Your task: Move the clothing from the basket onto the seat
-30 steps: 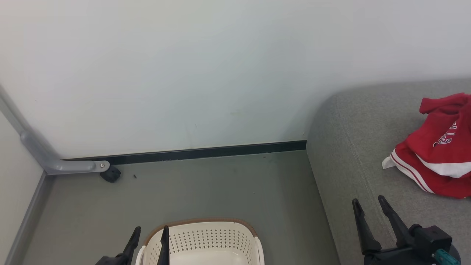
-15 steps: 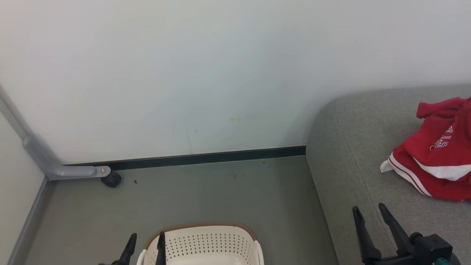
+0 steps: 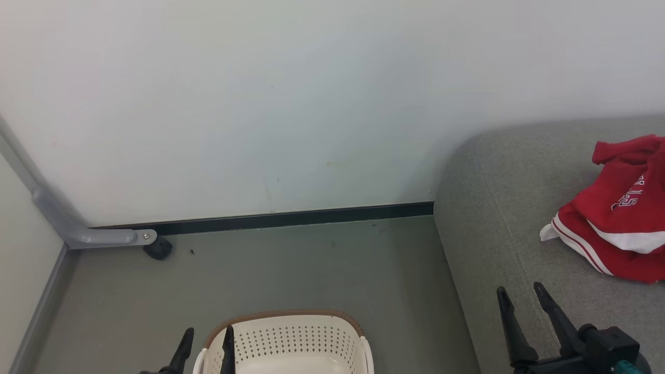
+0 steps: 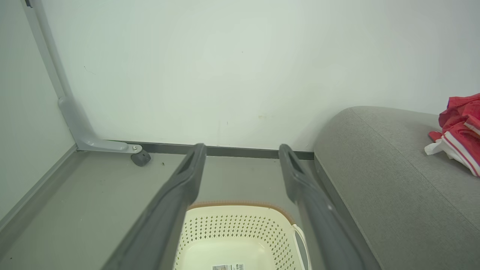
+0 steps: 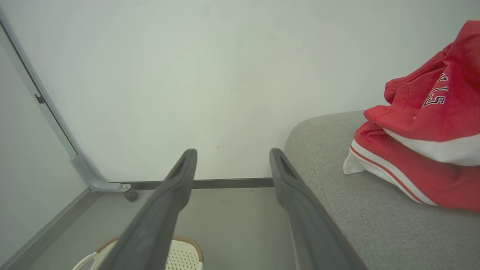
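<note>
The red clothing (image 3: 621, 213) with white stripes and lettering lies in a heap on the grey seat (image 3: 499, 208) at the right; it is also in the left wrist view (image 4: 461, 131) and the right wrist view (image 5: 423, 135). The cream basket (image 3: 286, 340) stands on the floor at the bottom centre, no garment visible in the part that shows (image 4: 240, 240), with a paper label (image 4: 228, 267) on its bottom. My left gripper (image 3: 207, 335) is open above the basket's left rim. My right gripper (image 3: 521, 292) is open over the seat's front edge, left of the clothing, holding nothing.
A white wall with a dark skirting strip (image 3: 291, 218) runs behind the grey floor (image 3: 291, 270). A grey metal frame leg with a black castor (image 3: 157, 248) stands in the left corner. The seat's rounded corner (image 3: 457, 150) meets the wall.
The head view has shifted slightly down and back up. Both grippers stay open, and the clothing stays on the seat.
</note>
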`<state>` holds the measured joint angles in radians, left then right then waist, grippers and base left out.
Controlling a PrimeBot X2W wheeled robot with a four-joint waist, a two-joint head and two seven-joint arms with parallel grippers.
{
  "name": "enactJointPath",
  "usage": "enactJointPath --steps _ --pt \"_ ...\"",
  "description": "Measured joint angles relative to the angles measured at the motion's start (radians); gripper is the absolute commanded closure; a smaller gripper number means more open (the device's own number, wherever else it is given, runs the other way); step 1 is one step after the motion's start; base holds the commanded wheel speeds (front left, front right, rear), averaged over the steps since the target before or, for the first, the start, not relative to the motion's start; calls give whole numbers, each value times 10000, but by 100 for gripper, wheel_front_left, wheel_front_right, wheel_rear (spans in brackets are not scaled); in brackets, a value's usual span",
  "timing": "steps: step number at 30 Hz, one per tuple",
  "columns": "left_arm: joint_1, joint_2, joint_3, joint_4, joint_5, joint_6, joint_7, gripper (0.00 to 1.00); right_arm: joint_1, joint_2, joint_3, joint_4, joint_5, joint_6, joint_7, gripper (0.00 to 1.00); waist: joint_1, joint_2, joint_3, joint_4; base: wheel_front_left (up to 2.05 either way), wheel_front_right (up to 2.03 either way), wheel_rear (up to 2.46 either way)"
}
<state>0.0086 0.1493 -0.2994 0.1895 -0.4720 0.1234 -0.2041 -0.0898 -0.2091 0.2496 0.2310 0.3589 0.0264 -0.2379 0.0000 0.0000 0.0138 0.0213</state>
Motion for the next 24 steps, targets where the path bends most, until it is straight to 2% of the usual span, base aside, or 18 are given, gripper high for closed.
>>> enactJointPath --steps 19,20,24 --pt "0 -96 59 -17 337 0 88 0 2 -58 -17 -230 2 -59 171 0 0 0 94 80 0 0 0" --pt "0 -105 63 -17 337 0 88 100 2 -59 -17 -236 2 -59 174 100 0 1 92 84 0 0 0" --pt "94 -186 -15 395 336 -2 94 100 221 146 73 188 13 -58 180 100 0 1 92 85 0 0 0"
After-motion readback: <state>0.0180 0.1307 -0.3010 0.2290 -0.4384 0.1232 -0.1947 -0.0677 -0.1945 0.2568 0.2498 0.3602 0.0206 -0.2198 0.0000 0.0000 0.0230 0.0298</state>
